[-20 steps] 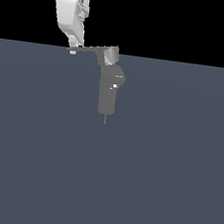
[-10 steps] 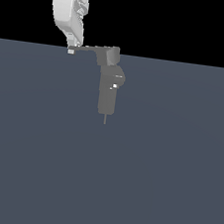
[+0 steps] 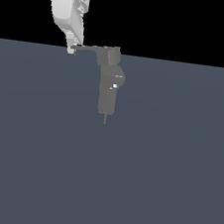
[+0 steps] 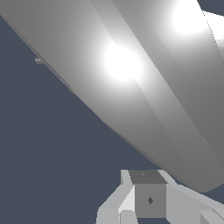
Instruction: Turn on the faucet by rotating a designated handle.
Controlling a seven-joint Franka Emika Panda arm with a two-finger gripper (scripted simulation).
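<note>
Dark slate ground (image 3: 165, 181) stretches under black sky. Midway, the faucet (image 3: 109, 91) stands upright, its handle (image 3: 87, 47) reaching toward the exterior view's left. At the lever's tip sits the gripper (image 3: 71, 50); I cannot tell how wide its fingers are.

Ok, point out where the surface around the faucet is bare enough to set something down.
The flat grey surface is bare on both sides of the faucet and all the way forward of its thin pin. The only crowded spot is up by the handle, where the gripper sits at the lever's tip at the exterior view's left.
</note>
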